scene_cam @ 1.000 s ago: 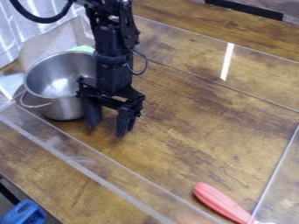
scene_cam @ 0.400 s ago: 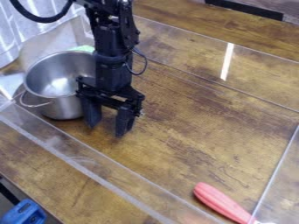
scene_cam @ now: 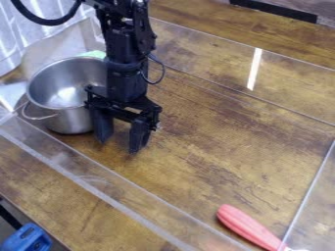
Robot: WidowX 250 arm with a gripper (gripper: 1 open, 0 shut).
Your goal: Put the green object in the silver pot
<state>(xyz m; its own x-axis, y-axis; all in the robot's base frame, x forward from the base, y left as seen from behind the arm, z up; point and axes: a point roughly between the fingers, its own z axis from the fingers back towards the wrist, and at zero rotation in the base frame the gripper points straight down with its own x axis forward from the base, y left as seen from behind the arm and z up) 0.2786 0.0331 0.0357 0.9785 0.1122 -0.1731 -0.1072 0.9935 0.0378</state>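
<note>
Gleaming round steel pot (scene_cam: 59, 93) beside black claw (scene_cam: 121, 142).

You are looking at a robot test bench rather than a home kitchen: a worn brown wooden tabletop (scene_cam: 222, 137) fenced by low clear acrylic walls (scene_cam: 98, 181), with a black robot arm (scene_cam: 124, 49) mounted over it.

We see an evenly lit, moderately bright scene. A white streak of glare (scene_cam: 256, 67) lies on the wooden surface (scene_cam: 236, 137) toward its far right edge, suggesting light from above. The silver pot (scene_cam: 55, 93) shines softly inside, with pale reflections. The claw (scene_cam: 121, 137) casts only a faint shadow. The picture is small, coarse and slightly soft, so fine detail is lost.
</note>
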